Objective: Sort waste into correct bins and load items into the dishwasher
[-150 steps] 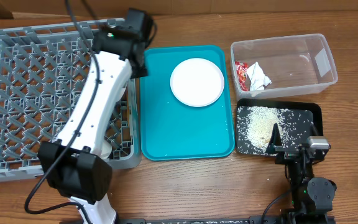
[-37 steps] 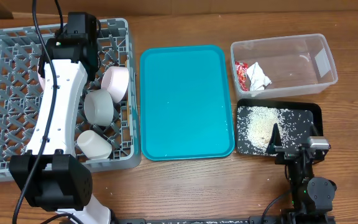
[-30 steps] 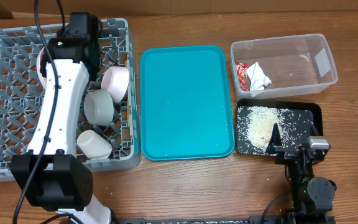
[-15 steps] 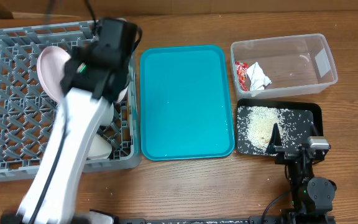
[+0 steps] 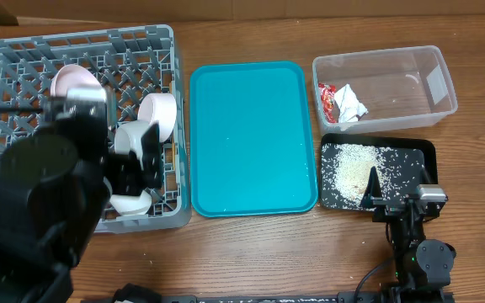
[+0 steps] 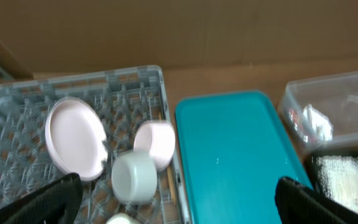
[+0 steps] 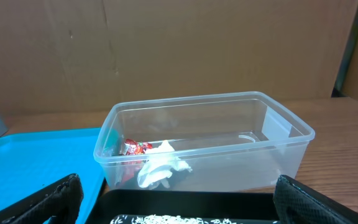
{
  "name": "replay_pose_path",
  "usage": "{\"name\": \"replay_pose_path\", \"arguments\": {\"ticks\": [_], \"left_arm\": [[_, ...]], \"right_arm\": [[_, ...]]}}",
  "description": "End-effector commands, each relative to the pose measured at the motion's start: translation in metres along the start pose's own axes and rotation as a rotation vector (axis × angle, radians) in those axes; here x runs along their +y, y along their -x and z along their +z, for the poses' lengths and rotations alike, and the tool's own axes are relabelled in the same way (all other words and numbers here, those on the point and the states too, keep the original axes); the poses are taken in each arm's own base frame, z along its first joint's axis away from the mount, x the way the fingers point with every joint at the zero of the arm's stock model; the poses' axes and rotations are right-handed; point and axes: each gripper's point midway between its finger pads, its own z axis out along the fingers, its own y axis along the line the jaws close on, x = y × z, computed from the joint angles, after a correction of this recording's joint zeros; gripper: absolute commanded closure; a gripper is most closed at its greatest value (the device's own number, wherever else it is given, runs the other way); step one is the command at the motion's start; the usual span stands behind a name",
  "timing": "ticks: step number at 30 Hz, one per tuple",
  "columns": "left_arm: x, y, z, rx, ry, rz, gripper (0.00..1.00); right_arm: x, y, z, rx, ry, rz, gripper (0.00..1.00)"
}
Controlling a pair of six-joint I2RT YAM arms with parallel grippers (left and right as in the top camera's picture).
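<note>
Wooden tabletop, brown cardboard wall behind.

Rack [image 5: 7,63] at 9 o'clock, teal tray [image 5: 253,139] centre, tub [image 5: 386,84] at 2 o'clock, black tray [image 5: 423,156] at 4 o'clock just below the tub.

Rack load, all in its right half: plate [image 6: 74,137] standing on edge between pegs; white dish [image 6: 156,142] tilted on its side just right of it; cup [image 6: 133,177] lying mouth-out below the two; another white piece [image 5: 129,200] at the rack's 5 o'clock corner, partly hidden by the arm. Chopsticks along the rack's right edge. Grey bowl: not visible in any view.

Waste: wrapper [image 7: 151,163] lies in the tub's left end. Grains [image 5: 354,168] are spread over the black tray's left half.

Left gripper [image 6: 179,193]: raised high above the rack's right side, fingers wide apart at the frame's bottom corners, nothing between them. Right gripper [image 7: 179,199]: low by the black tray's near edge, fingers wide, empty, facing the tub.

Teal tray bare apart from a speck or two.

Judgement: loading step looks finished for what is visible; waste appears sorted. Task near its end. Next move probably only calls for drawing the left arm clear of the rack without knocking the standing plate, then checking for any piece the arm hides.
</note>
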Motion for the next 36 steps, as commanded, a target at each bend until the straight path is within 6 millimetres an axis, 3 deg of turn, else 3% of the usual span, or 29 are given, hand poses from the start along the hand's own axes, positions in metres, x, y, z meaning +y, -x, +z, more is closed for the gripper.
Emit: {"name": "replay_pose_path", "arguments": {"ticks": [1, 3, 6, 11, 15, 18, 25, 30, 36], "left_arm": [[-0.002, -0.016, -0.01, 0.047, -0.028, -0.004, 0.0], [0.0, -0.022, -0.014, 0.065, -0.024, -0.022, 0.0], [-0.002, -0.007, -0.011, 0.004, -0.027, -0.034, 0.0], [0.001, 0.027, 0.001, -0.223, 0.0, -0.046, 0.0], [-0.005, 0.028, 0.01, -0.405, -0.04, -0.014, 0.0], [-0.008, 0.012, 0.016, -0.508, -0.085, -0.027, 0.0], [0.0, -0.049, 0.033, -0.663, -0.106, -0.048, 0.0], [0.0, -0.094, 0.043, -0.686, -0.137, -0.045, 0.0], [0.006, -0.126, 0.054, -0.708, -0.115, -0.047, 0.0]], "right_arm": [[0.0, -0.002, 0.0, -0.004, 0.002, -0.003, 0.0], [0.0, -0.002, 0.0, -0.004, 0.002, -0.003, 0.0], [0.0, -0.002, 0.0, -0.004, 0.002, -0.003, 0.0], [0.0, -0.002, 0.0, -0.004, 0.002, -0.003, 0.0], [0.0, -0.002, 0.0, -0.004, 0.002, -0.003, 0.0], [0.0, -0.002, 0.0, -0.004, 0.002, -0.003, 0.0], [0.0, -0.001, 0.0, -0.005, 0.002, -0.003, 0.0], [0.0, -0.001, 0.0, -0.005, 0.002, -0.003, 0.0], [0.0, -0.001, 0.0, -0.005, 0.002, -0.003, 0.0]]}}
